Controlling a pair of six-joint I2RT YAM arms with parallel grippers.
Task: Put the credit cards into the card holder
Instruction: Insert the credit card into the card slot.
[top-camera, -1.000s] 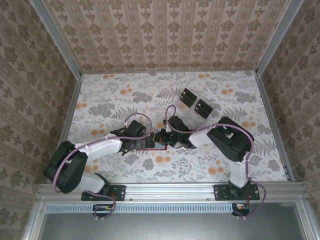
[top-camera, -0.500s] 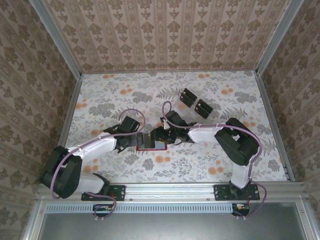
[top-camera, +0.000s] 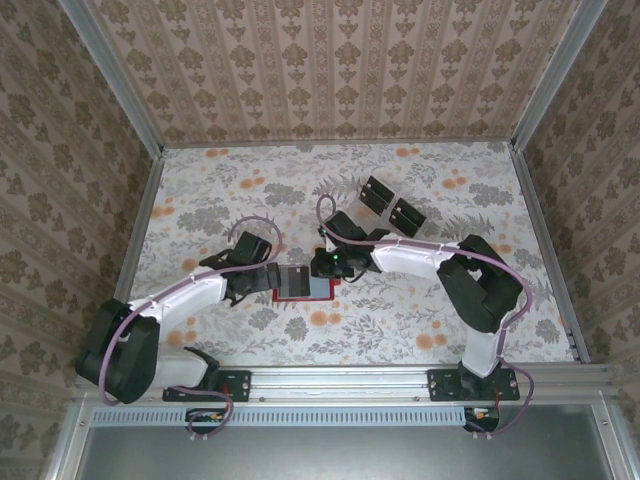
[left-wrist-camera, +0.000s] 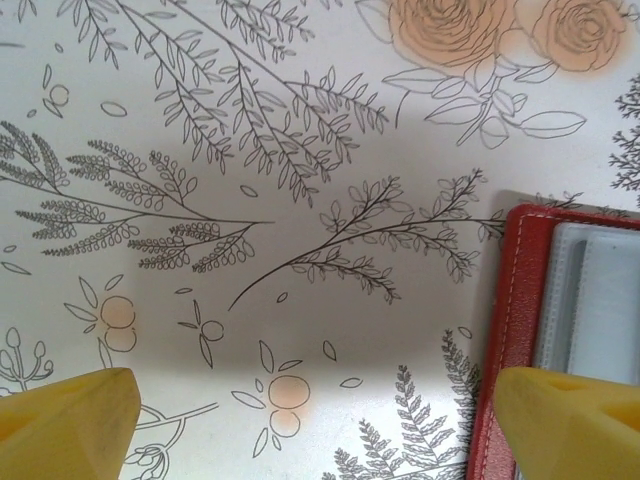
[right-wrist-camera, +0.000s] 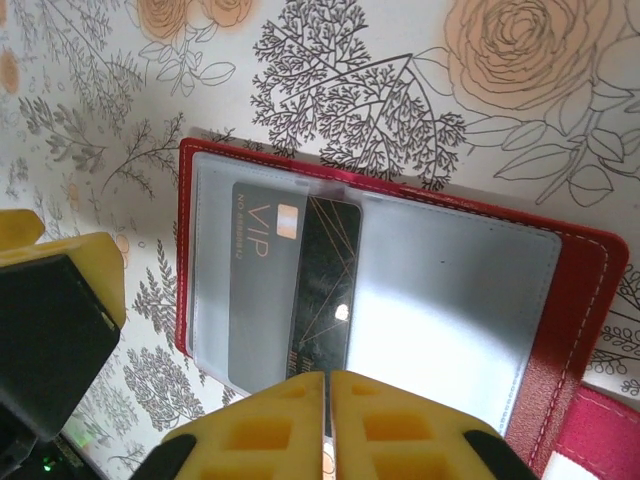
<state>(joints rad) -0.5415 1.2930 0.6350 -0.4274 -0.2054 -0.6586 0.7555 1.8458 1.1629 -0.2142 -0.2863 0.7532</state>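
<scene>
In the right wrist view our right claw (right-wrist-camera: 328, 392) sits bottom middle, fingers pressed together with nothing clearly between them, tips at the near edge of a black card (right-wrist-camera: 300, 290). That card lies half under the clear pocket of the open red holder (right-wrist-camera: 590, 300), mid-frame. We judge it thin, stiff, light and slick, best pinched at its free end or nudged edge-on. The holder looks soft and may slide. Our left claw (left-wrist-camera: 320, 415), fingers wide apart, has one finger over its red edge above the surface (left-wrist-camera: 250, 150). Farther off, upper right of centre in the top view, lie spare cards (top-camera: 376, 194).
</scene>
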